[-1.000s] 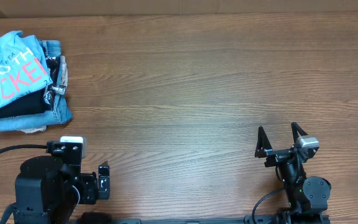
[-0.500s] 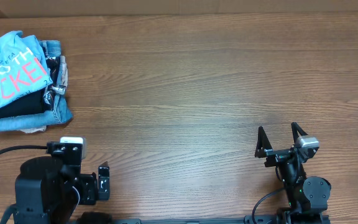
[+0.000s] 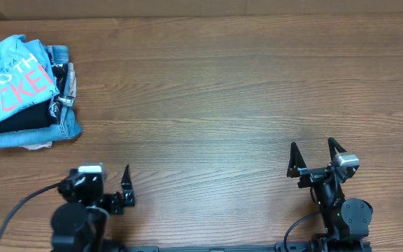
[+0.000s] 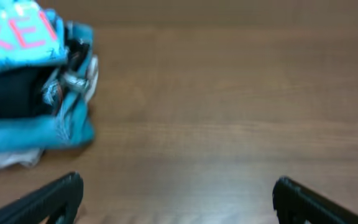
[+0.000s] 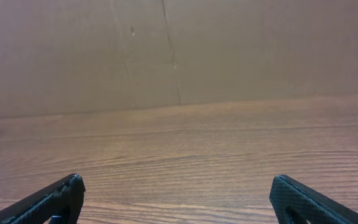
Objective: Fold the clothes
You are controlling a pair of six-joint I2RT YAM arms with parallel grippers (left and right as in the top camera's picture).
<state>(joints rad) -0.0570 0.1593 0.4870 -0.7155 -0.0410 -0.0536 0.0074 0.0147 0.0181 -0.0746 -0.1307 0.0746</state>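
The light sky-blue T-shirt with coral-pink and white lettering lies folded on top of a pile at the far left of the wooden table. It also shows at the top left of the left wrist view. My left gripper is open and empty near the front edge, well short of the pile; its fingers frame bare wood. My right gripper is open and empty at the front right, over bare wood.
Under the T-shirt lie a folded black garment and a folded denim-blue garment, also seen in the left wrist view. A brown cardboard wall stands behind the table.
My left arm has swung round and moved down, forward and slightly right, so its gripper now points up the table toward the pile. The right arm and the pile have not moved.
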